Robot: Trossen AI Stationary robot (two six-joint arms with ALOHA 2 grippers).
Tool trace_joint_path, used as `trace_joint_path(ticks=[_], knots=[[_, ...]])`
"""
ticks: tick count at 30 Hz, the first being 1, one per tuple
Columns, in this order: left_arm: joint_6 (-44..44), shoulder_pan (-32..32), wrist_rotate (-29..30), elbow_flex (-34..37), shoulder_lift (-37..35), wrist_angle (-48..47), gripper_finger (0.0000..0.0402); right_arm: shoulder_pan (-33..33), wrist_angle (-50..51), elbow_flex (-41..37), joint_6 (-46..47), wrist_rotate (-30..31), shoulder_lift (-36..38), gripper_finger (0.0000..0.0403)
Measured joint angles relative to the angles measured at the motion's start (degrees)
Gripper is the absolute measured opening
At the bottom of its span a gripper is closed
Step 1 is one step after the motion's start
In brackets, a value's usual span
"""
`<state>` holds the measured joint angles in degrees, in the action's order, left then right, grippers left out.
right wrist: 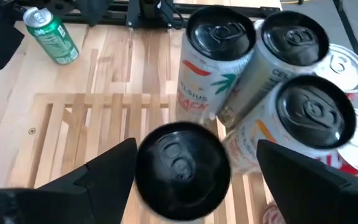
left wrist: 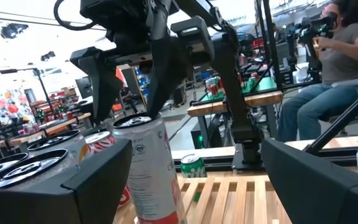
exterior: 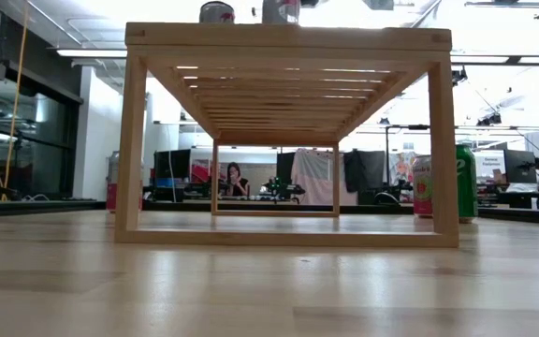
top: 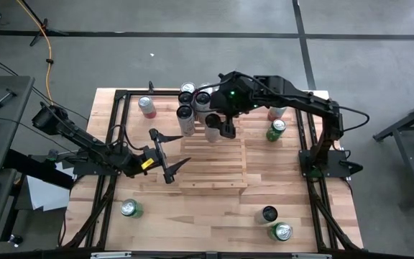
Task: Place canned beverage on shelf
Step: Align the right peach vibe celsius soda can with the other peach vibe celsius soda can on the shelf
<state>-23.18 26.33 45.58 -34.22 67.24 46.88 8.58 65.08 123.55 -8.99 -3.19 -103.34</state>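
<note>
The right gripper (right wrist: pixel 194 171) is held right above a black-topped can (right wrist: pixel 180 167) that stands on the shelf (top: pixel 214 164). Its two fingers are spread wide, one on each side of the can, and no touch between finger and can is seen. So the can is not held; it stands by itself on the slats at the far edge of the shelf. A bunch of other cans (right wrist: pixel 272 81) is packed just beside it, some of them touching each other.

Trouble could come from how tight it is here. If the gripper is lifted crooked or swung sideways, a finger could be bumped into the black-topped can or its neighbours. One tall can could be tipped, and the rest could be knocked over like dominoes. A can could also be rolled off the far edge of the shelf, which is close by. The slats have gaps, so a wobbly can may not be steadied well.

The left gripper (top: pixel 165 155) is kept high near the left side of the shelf, its fingers wide apart and nothing in them. A bump against the shelf frame could shake the whole row.

More cans, like the green can (top: pixel 275 130), are left on the table (top: pixel 207 216), well apart from the shelf.
</note>
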Motion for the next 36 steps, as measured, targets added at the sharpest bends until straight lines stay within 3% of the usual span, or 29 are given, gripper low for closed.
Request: trace_joint_path(ticks=[19,25,31,36], knots=[[0.50,0.02,0.22,0.00,0.00,-0.33,0.0349,-3.51,3.16,-0.08,1.40,-0.81,3.53,0.0316],[0.67,0.97,0.18,-0.25,0.00,-0.62,0.0349,-3.79,0.20,-4.02,0.53,-0.74,3.48,0.0316],[-0.98,2.82,2.13,-1.47,0.01,-2.95,0.0349,-3.04,-1.07,-6.21,-0.63,3.63,3.59,0.0316],[-1.01,3.04,3.04,-2.37,0.00,-4.55,0.0349,-2.95,-2.55,-6.23,-1.46,3.47,3.57,0.0316]])
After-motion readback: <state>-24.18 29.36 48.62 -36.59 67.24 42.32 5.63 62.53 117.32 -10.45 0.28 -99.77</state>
